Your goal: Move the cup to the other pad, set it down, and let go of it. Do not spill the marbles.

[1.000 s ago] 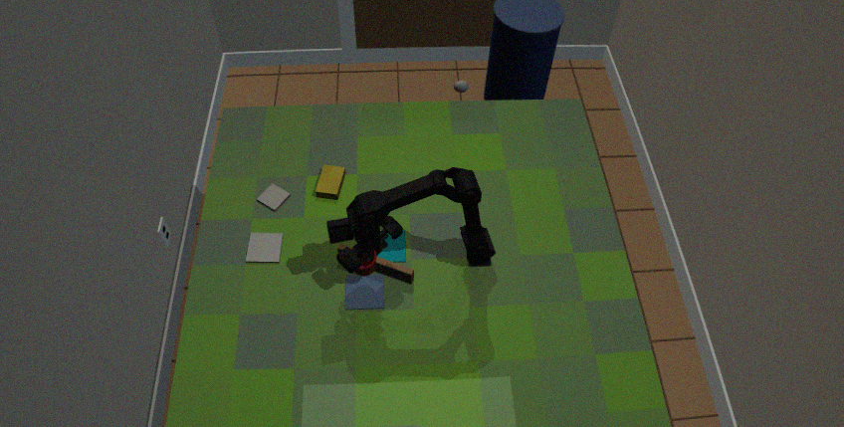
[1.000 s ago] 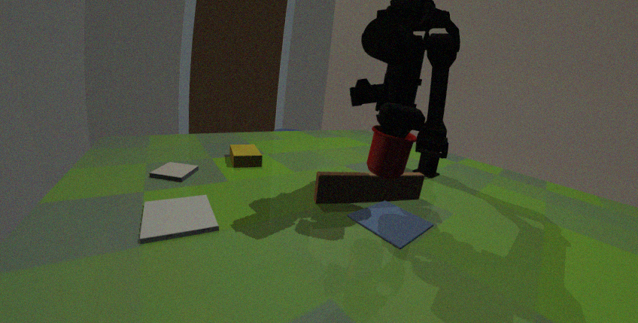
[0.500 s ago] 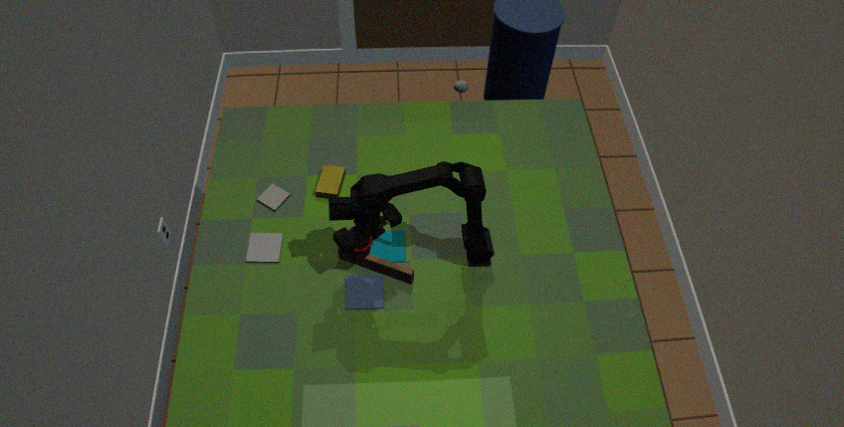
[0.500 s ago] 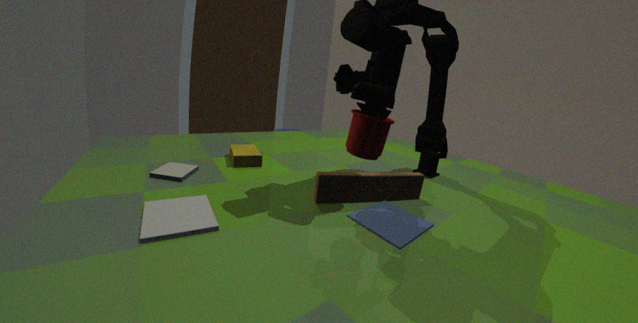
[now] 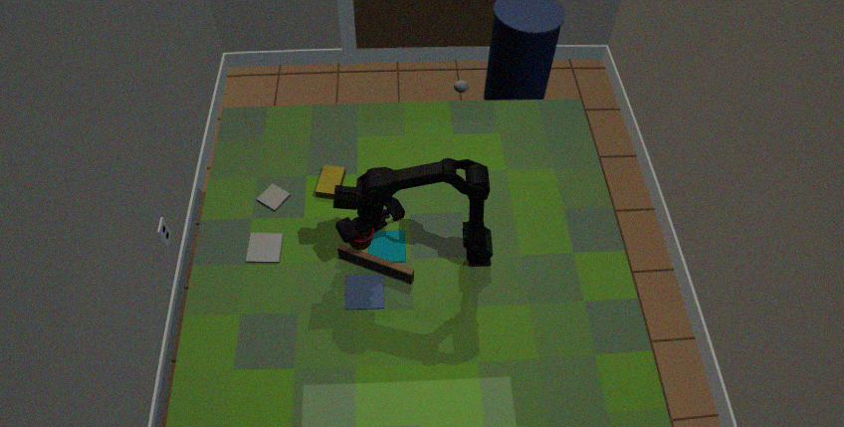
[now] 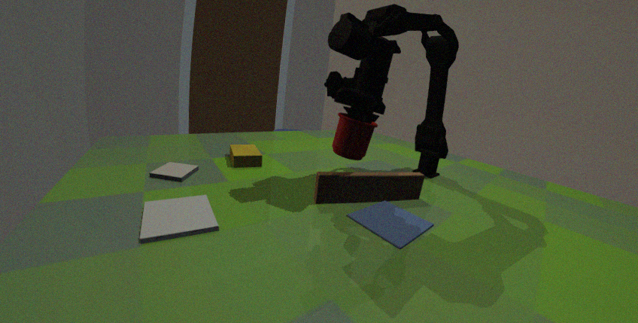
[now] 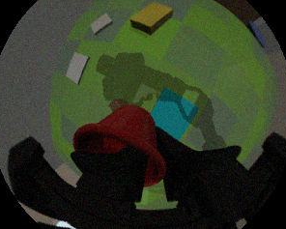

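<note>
My gripper (image 6: 360, 116) (image 7: 152, 129) is shut on the rim of the red cup (image 5: 362, 242) (image 6: 353, 138) (image 7: 130, 124). The cup is held in the air, mouth up and slightly tilted, above the level of the wooden bar's top. Its inside is mostly hidden by the fingers, and no marbles can be made out. The cyan pad (image 5: 394, 245) (image 7: 171, 114) lies beside the cup, to its right in the top view; the bar hides it in the exterior view. The blue-grey pad (image 5: 363, 293) (image 6: 389, 223) lies on the bar's other side with nothing on it.
A wooden bar (image 5: 376, 264) (image 6: 368, 187) stands on edge between the two pads. A yellow block (image 5: 329, 180) (image 6: 245, 156) (image 7: 152, 17) and two pale tiles, one larger (image 5: 264, 247) (image 6: 178, 216) (image 7: 77, 68) and one smaller (image 5: 273, 197) (image 6: 174, 171) (image 7: 101, 23), lie off to the left.
</note>
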Tool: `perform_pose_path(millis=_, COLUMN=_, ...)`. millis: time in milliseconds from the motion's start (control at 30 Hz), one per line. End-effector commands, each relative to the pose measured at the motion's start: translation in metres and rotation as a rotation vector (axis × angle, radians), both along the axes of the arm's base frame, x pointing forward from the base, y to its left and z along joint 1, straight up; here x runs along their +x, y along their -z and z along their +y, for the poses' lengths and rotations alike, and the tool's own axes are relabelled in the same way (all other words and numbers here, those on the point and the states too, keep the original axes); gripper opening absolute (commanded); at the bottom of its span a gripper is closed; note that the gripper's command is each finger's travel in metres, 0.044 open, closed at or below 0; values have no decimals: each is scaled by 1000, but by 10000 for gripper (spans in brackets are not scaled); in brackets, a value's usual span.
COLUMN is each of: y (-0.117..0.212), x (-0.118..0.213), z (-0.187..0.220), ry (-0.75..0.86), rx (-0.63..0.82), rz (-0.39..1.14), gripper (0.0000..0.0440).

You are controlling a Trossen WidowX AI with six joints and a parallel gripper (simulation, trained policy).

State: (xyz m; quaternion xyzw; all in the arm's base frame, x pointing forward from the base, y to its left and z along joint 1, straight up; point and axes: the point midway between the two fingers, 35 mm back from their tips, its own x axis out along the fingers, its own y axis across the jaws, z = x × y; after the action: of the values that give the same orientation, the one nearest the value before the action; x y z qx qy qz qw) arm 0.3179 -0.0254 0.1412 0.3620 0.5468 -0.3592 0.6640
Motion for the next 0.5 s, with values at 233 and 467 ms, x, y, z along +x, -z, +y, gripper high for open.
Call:
perform_pose_path(millis=233, y=17, x=-9, z=-18, ry=38, rx=-3, rz=-10, gripper=0)
perform_pose_path(millis=467, y=33, x=-18, z=-25, ry=60, rx=-3, rz=-6, gripper=0)
